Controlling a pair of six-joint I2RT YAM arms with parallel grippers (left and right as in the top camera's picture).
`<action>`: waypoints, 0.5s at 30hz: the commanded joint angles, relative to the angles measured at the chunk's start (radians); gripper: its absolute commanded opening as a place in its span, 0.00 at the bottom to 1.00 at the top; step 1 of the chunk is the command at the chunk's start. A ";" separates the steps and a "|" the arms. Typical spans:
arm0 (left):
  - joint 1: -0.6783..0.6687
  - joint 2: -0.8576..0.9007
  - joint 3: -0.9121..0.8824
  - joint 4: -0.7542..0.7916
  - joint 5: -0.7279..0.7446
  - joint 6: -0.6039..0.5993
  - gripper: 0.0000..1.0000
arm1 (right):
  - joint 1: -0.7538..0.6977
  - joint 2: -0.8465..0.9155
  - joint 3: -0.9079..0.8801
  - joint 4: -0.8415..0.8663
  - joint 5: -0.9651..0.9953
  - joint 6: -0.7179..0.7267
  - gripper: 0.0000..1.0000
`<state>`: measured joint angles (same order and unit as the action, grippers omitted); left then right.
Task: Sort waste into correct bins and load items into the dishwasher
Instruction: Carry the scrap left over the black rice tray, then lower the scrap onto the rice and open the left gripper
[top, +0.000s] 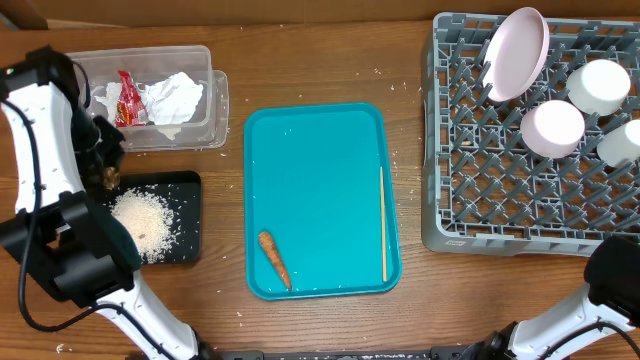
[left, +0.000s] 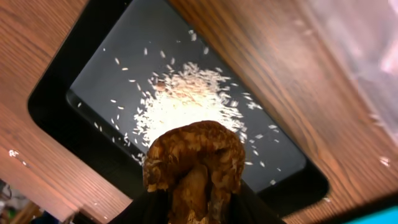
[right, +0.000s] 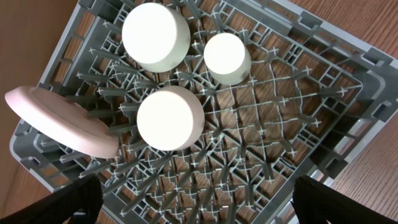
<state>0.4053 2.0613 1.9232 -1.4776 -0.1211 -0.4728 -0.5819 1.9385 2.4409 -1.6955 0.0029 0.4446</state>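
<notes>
Sitting on the right side of the brown bench (top: 320, 60) is a big grey rack (top: 470, 200). The right hand (right: 198, 186) hangs over it with its two fingers far apart, and it holds nothing. In the rack a pink plate (top: 518, 52) stands on its edge and leans at the back left corner. Two white bowls (top: 552, 128) sit just beside the plate. A small white cup (top: 622, 142) sits near them by the right edge.

In the middle of the bench lies a teal tray (top: 320, 180). A carrot (top: 274, 258) lies in its front left corner. A thin stick (top: 382, 222) lies along its right side, well apart from the carrot.

At the back left is a clear tub (top: 215, 110). A red wrapper (top: 128, 98) and a crumpled tissue (top: 175, 98) lie in it, touching each other. Just in front of the tub is a black tray (top: 185, 190) with a pile of rice (top: 140, 222) in it. More rice is spread around the pile.

The left hand (left: 198, 208) is over the black tray, at the corner nearest the tub. Its fingers are clamped on a brown lump (left: 196, 162). The lump sticks out past the fingers and hangs above the tray, just beside the rice pile.
</notes>
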 joint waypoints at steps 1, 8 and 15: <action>0.029 0.003 -0.091 0.043 -0.010 -0.030 0.32 | 0.000 -0.009 0.006 0.003 -0.005 0.005 1.00; 0.054 0.003 -0.169 0.102 -0.021 -0.051 0.35 | 0.000 -0.009 0.006 0.003 -0.005 0.005 1.00; 0.066 0.003 -0.261 0.168 -0.056 -0.071 0.38 | 0.000 -0.009 0.006 0.003 -0.005 0.005 1.00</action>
<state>0.4599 2.0624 1.7073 -1.3220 -0.1478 -0.5083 -0.5819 1.9385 2.4409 -1.6947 0.0036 0.4446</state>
